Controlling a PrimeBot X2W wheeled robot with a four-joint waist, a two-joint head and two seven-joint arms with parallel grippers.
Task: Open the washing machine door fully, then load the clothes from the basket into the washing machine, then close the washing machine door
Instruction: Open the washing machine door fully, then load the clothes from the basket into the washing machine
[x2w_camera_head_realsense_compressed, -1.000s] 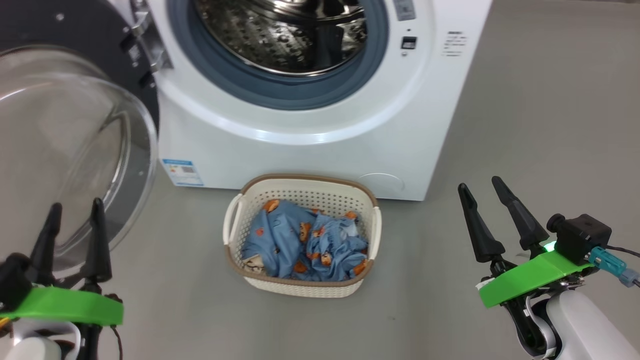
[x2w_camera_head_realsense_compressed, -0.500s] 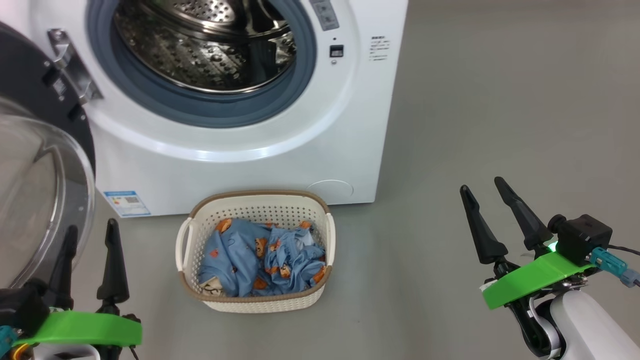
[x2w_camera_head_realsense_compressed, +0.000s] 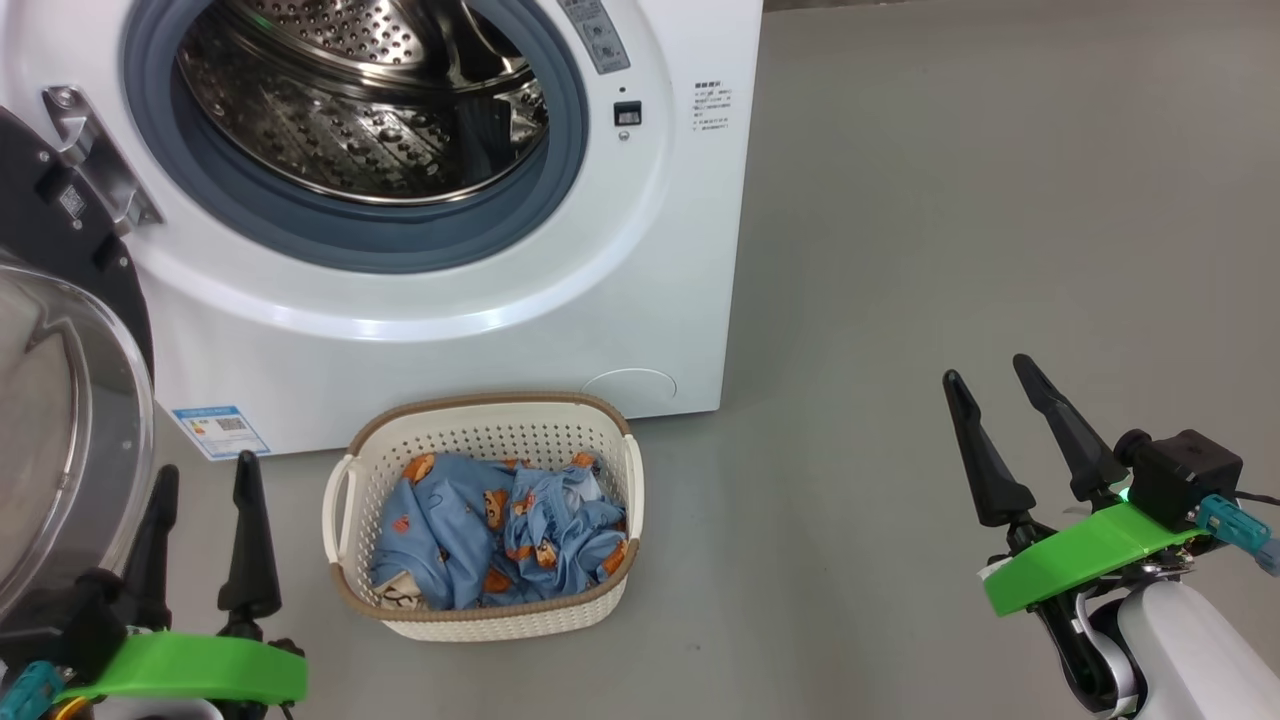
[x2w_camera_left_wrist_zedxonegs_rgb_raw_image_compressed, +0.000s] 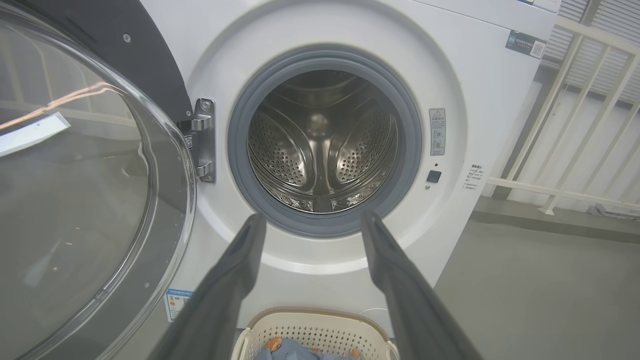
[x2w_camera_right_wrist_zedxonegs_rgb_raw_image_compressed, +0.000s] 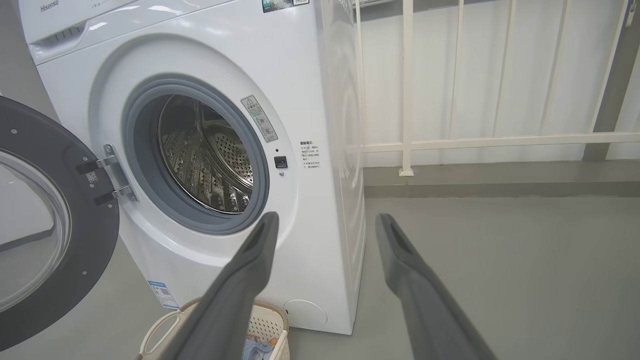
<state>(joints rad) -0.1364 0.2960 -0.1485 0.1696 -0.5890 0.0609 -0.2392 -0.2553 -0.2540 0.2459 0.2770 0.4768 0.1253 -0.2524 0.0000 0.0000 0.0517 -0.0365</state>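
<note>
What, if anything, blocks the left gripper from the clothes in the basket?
Probably nothing, so likely yes. The left gripper is open and empty, left of the basket; the clothes lie uncovered inside. The washing machine door stands on the gripper's far side, not between.

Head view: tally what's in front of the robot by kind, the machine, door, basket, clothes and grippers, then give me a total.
Washing machine: 1
Door: 1
Basket: 1
Clothes heap: 1
Grippers: 2 (left gripper, right gripper)
Total: 6
</note>
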